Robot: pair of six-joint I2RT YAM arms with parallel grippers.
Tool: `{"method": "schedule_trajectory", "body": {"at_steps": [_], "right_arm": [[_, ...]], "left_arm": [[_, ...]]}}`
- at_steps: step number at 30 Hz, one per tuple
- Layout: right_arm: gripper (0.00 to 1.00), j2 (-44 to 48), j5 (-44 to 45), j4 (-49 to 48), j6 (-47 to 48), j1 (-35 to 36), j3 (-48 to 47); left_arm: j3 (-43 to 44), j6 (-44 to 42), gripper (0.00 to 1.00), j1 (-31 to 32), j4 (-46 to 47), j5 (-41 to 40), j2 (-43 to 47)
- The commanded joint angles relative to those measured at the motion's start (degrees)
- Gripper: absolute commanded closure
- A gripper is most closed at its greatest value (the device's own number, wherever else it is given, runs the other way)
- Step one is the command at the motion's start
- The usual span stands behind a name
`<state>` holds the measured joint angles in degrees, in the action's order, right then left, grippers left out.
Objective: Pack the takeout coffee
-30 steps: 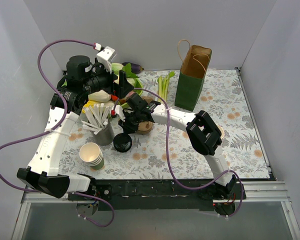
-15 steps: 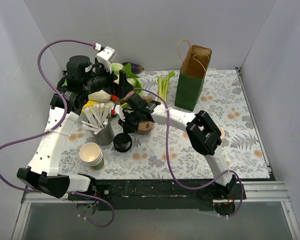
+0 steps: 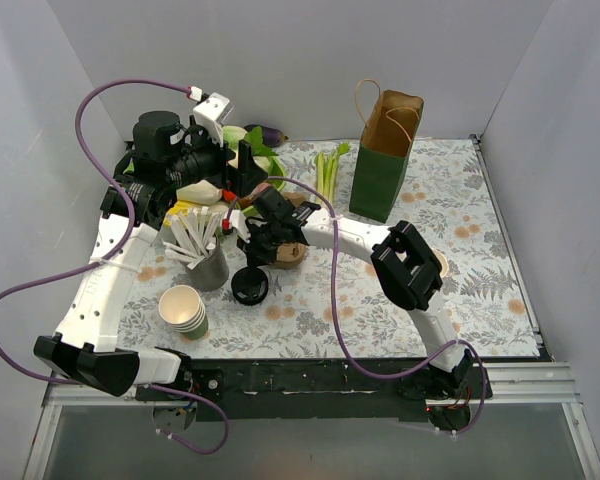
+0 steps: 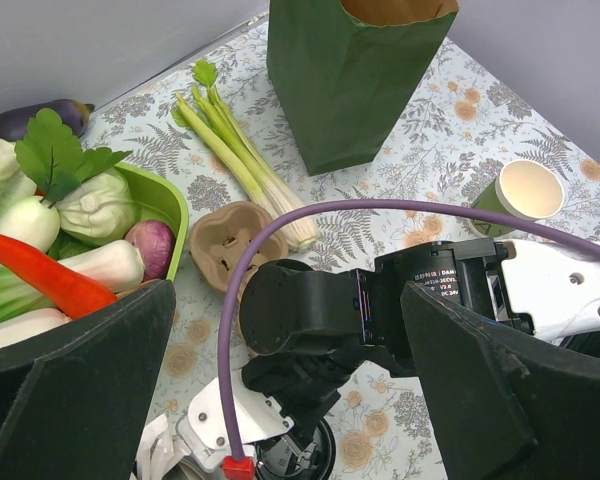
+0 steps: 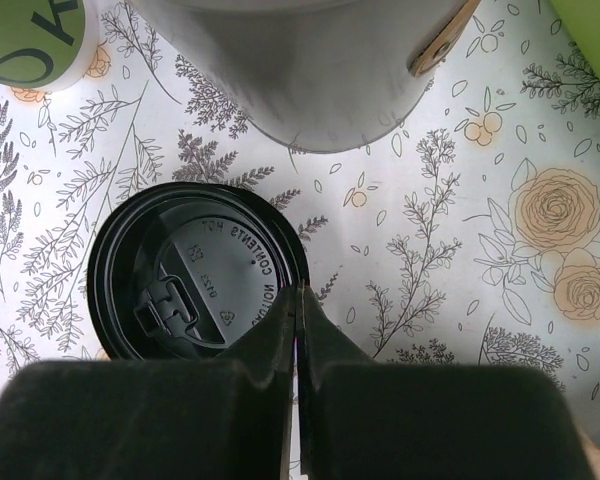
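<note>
Fingers (image 5: 180,420), right gripper (image 5: 298,295): pressed together at black lid (image 5: 195,275) rim; grey cup (image 5: 300,70) beyond. Fingers (image 4: 70,380), left gripper (image 4: 288,290): spread wide, holding nothing.

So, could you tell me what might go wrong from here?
The right fingers are shut at the very edge of the lid, so the hold may be thin or missed, and the lid could slip on lifting. The grey cup of sticks stands close beside it; a swing could tip it.
</note>
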<state>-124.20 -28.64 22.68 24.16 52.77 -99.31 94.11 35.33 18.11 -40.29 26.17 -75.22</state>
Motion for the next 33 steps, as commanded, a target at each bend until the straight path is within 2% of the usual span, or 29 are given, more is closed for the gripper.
{"method": "schedule_trajectory", "body": {"at_steps": [1,10,18,20,22,23,26,28,33], "right_arm": [[0.99,-0.8,-2.5,1.1,-0.6,-0.3,-2.9],[0.99,9.7,-6.2,1.8,-1.7,-1.5,-0.7],[0.99,16.5,-9.6,3.0,2.5,-1.4,3.9],[0.99,19.7,-9.3,1.1,4.0,-1.3,8.0],[0.99,22.1,-8.0,1.2,9.7,-1.2,9.9],[0.99,25.9,-7.1,0.1,11.3,-1.2,13.8],[0.99,35.0,-3.2,-8.2,15.6,-1.3,25.8],[0.99,39.0,-0.8,-11.9,17.7,-1.3,30.0],[0.99,47.0,2.5,-10.3,19.2,-1.3,37.3]], "left_arm": [[-0.7,-0.5,0.02,-0.2,0.1,-0.4,0.9],[-1.4,-1.2,0.02,-0.2,0.0,-0.9,1.5],[-1.9,-1.1,0.02,-0.2,0.2,-0.8,1.7],[-1.6,-1.2,0.02,-0.2,0.0,-0.8,1.6],[-1.6,-1.4,0.02,-0.2,-0.5,-0.9,1.8],[-2.2,-1.8,0.02,-0.2,-0.7,-0.9,2.1],[-3.7,-3.2,0.02,-0.2,-1.5,-0.7,3.4],[-6.9,-4.5,0.02,-0.3,-1.6,1.2,5.3],[-11.5,-6.9,0.02,-0.1,-2.9,8.0,7.3]]}}
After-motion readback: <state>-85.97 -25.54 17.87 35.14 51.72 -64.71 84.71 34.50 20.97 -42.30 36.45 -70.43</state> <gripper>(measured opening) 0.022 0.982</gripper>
